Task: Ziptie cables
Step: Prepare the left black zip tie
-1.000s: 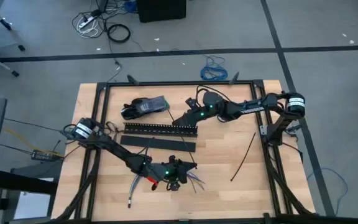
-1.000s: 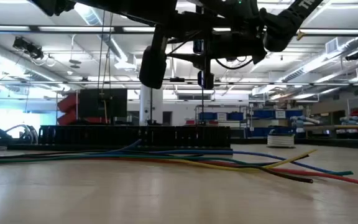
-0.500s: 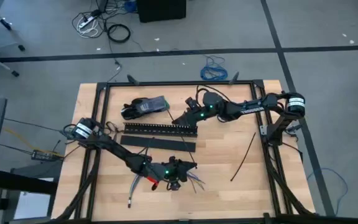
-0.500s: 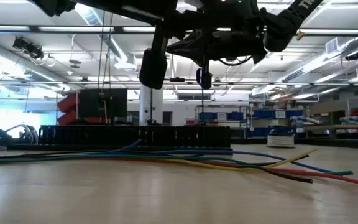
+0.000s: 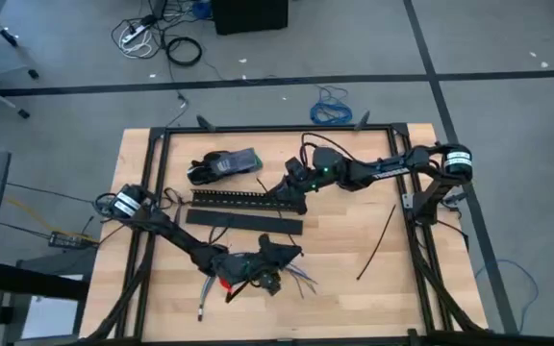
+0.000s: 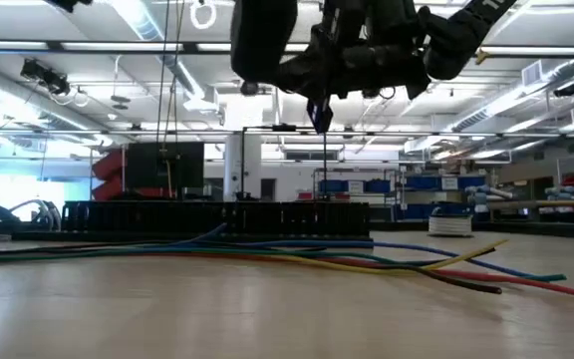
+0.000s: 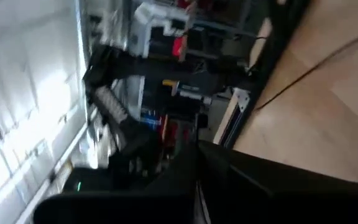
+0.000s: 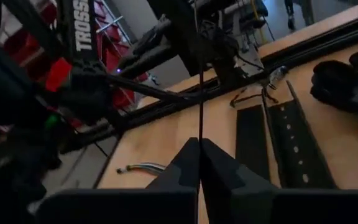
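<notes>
Your right gripper (image 8: 199, 163) is closed on a ziptie (image 8: 200, 93), over the table's far middle. The cables (image 5: 291, 279) lie near, lengthwise left to right, under the left gripper (image 5: 269, 271); its jaws I cannot tell.

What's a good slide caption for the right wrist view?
Right tool shut on a thin black ziptie, held over the wooden table beside the slotted channel.

Pale wooden worktop (image 5: 344, 250) with a smooth, faintly glossy plank grain. Black matt metal frame (image 5: 277, 129) around it. Thin cables (image 6: 387, 261) in smooth coloured plastic sheathing. Dark, matt plastic fingers (image 8: 225, 171).
</notes>
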### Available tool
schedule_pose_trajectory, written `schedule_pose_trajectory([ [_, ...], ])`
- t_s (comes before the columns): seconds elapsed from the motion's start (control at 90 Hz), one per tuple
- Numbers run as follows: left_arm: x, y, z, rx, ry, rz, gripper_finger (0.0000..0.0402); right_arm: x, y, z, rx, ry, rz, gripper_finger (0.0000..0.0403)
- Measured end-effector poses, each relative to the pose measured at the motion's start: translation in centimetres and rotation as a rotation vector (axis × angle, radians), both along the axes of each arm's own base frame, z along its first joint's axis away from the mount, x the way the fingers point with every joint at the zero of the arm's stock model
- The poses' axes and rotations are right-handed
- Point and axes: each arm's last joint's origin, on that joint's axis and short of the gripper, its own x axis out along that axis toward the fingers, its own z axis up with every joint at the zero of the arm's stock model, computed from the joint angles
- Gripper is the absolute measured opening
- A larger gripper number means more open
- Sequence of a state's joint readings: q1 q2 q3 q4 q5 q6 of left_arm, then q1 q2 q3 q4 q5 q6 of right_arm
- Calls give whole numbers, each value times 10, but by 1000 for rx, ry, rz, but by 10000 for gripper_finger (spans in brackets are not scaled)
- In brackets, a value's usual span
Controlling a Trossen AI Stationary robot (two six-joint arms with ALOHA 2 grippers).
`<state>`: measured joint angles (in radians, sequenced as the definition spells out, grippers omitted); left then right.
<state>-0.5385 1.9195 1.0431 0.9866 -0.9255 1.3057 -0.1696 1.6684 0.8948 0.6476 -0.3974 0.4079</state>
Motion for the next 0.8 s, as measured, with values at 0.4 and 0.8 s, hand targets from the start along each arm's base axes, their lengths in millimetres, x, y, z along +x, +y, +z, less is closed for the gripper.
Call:
schedule_pose_trajectory([
  [0.4,-54,15,17,-549,-236,-47,0,4,27,1,-242,-47,-71,0],
  [0.8,-98,75,-17,-1402,-341,-489,0,4,74,4,-681,-70,-289,0],
])
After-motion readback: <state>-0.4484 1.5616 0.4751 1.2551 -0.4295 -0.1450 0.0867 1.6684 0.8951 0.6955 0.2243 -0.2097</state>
